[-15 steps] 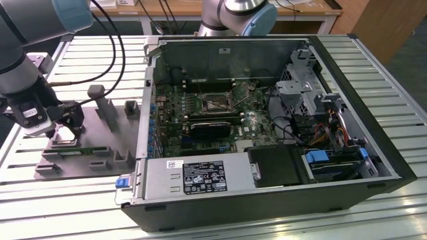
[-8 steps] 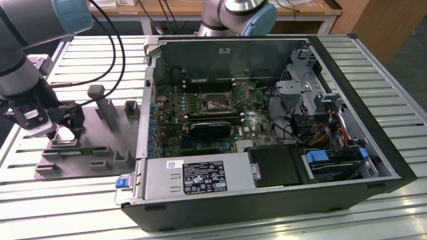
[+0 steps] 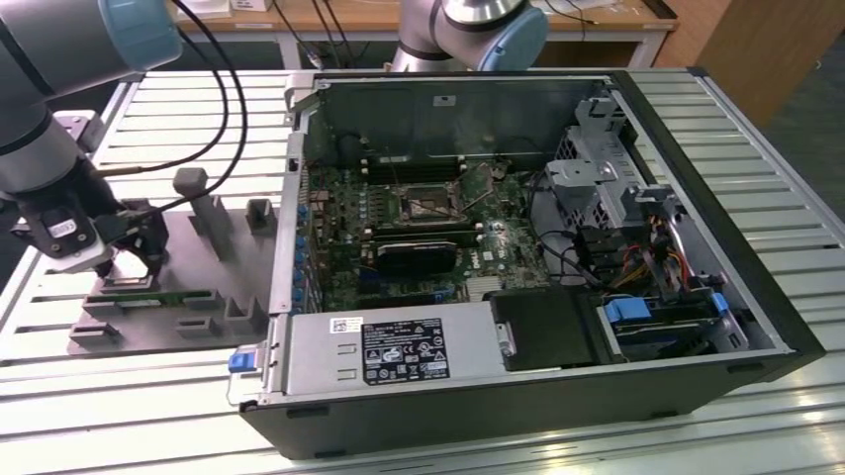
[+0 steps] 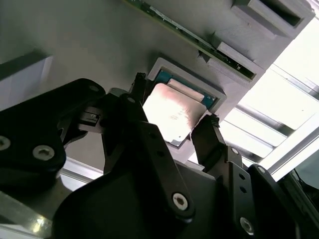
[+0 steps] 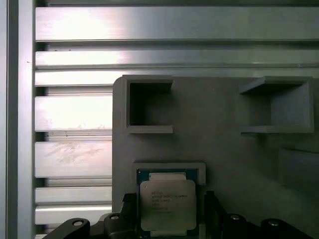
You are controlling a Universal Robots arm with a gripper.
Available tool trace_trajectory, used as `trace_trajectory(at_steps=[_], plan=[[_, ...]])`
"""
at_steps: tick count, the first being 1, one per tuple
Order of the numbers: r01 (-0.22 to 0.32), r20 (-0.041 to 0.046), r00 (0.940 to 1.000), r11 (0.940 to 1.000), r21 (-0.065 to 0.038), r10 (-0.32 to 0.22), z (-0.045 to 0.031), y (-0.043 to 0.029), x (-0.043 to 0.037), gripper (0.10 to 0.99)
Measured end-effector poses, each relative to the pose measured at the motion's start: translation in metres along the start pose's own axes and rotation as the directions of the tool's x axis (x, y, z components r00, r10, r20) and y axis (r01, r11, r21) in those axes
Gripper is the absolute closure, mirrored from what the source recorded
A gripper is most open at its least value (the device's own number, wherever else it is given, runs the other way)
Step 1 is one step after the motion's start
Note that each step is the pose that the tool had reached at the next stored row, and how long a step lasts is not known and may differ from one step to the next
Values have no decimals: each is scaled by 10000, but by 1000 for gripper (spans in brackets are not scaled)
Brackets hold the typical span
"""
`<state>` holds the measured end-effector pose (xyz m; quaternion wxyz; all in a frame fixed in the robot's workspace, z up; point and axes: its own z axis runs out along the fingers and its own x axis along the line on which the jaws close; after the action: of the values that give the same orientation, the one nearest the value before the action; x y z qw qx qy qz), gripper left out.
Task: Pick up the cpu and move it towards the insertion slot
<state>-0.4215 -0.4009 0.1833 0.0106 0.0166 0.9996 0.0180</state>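
Observation:
The cpu (image 5: 167, 206), a small square chip with a shiny silver top, lies in a shallow square recess of the grey holder plate (image 3: 205, 262) at the exterior view's left. My gripper (image 3: 133, 259) reaches down onto that spot. In both wrist views its black fingers (image 4: 207, 132) stand beside two opposite edges of the cpu (image 4: 172, 112); the gripper (image 4: 174, 102) is open around it, and the chip sits low in the recess. The insertion slot (image 3: 425, 203), a dark square socket with a silver frame, lies on the motherboard inside the open computer case, well off to the exterior view's right of the gripper.
The holder plate carries upright grey blocks (image 3: 196, 193) and a green memory stick (image 3: 152, 294) close to the gripper. The case's metal wall (image 3: 293, 198) stands between the plate and the motherboard. A black fan block (image 3: 416, 255) sits beside the slot. A second arm (image 3: 462, 30) stands behind the case.

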Motion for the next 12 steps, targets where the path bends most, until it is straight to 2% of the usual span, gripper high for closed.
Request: trace_trajectory(at_steps=[12], plan=[[1, 2, 10000, 10000, 1, -1, 0, -1, 8, 439]])
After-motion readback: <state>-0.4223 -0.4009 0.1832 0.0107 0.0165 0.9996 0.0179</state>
